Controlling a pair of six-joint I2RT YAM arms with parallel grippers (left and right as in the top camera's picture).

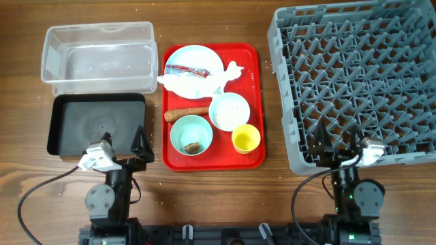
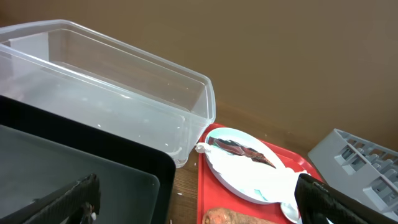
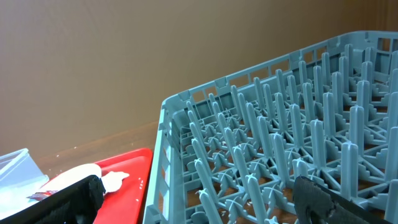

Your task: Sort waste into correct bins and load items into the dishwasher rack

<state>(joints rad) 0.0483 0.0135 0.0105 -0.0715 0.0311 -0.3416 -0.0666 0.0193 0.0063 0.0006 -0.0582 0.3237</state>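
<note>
The waste and the dishes all lie on the flat red tray (image 1: 259,82) in the middle of the overhead frame. The red snack wrapper (image 1: 187,70) rests on the white plate (image 1: 197,58) at the top of this tray. The crumpled white napkin (image 1: 228,73) touches the right edge of the plate. Below them the carrot (image 1: 187,113) lies just beside the white bowl (image 1: 229,111). Lower, the pale green bowl (image 1: 191,129) holds the small brown lump (image 1: 193,146), and the yellow cup (image 1: 245,139) stands at the lower right of the tray. All of these are apart from both pairs of fingers.

Left of the red tray I see the clear tub (image 1: 48,61) above and the black tray (image 1: 56,129) just below it. The grey rack (image 1: 354,82) fills the right side of the frame.

My left fingers (image 1: 139,144) are spread wide and hold nothing. They are at the lower left, by the lower right corner of the black tray and near the red tray. My right fingers (image 1: 320,143) are also wide and empty. They are at the lower right, at the bottom edge of the rack and well apart from the red tray.
</note>
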